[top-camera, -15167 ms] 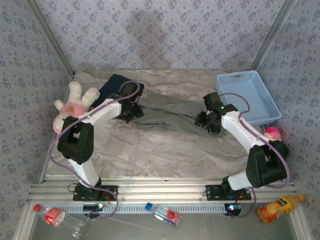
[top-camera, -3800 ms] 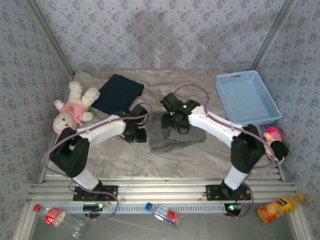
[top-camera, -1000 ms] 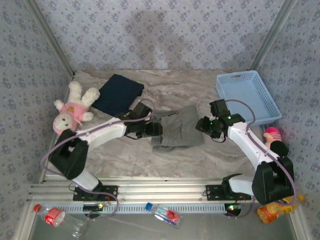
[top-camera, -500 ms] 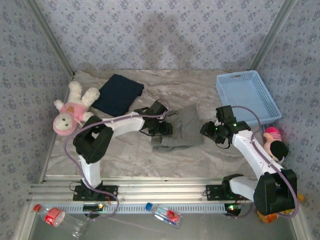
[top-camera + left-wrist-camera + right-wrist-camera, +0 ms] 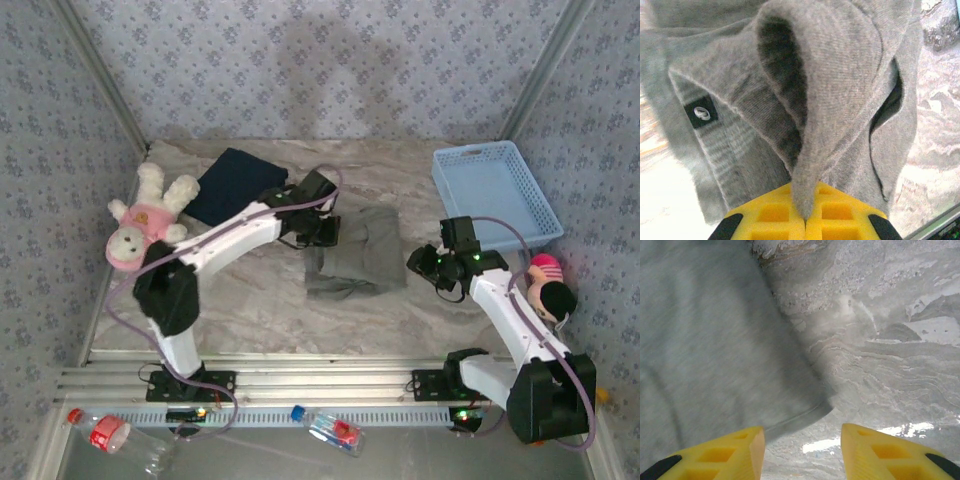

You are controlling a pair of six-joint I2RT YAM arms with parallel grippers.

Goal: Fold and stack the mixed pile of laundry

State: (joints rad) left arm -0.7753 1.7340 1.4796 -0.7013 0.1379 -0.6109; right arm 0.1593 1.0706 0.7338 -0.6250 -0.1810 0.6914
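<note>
The left gripper (image 5: 322, 232) is clenched on the grey garment (image 5: 362, 255). In the left wrist view its yellow fingers (image 5: 765, 215) meet on a pinched ridge of the knit (image 5: 840, 75), which rises from the pinch in a loose fold. The hold is at the garment's far-left edge, so the rest of the cloth lies to the right of and nearer than that gripper.

The garment sits mid-bench, partly folded. Its long axis runs roughly far to near, tilted a little.

The right gripper (image 5: 428, 262) is released. It is just beside the garment's right edge, low over the bench (image 5: 260, 300). In the right wrist view its fingers stand apart with nothing clamped (image 5: 802, 440), and the garment's hem and one corner (image 5: 705, 350) reach towards the left finger over bare bench (image 5: 890, 340).

The navy garment (image 5: 235, 185) lies folded at the far left, well apart from the grey one and closer to the left arm.

The next move likely depends on the held edge being on the left. Carrying it rightwards over the body would halve the garment across its short axis. The right gripper is well placed to steady the opposite edge.
</note>
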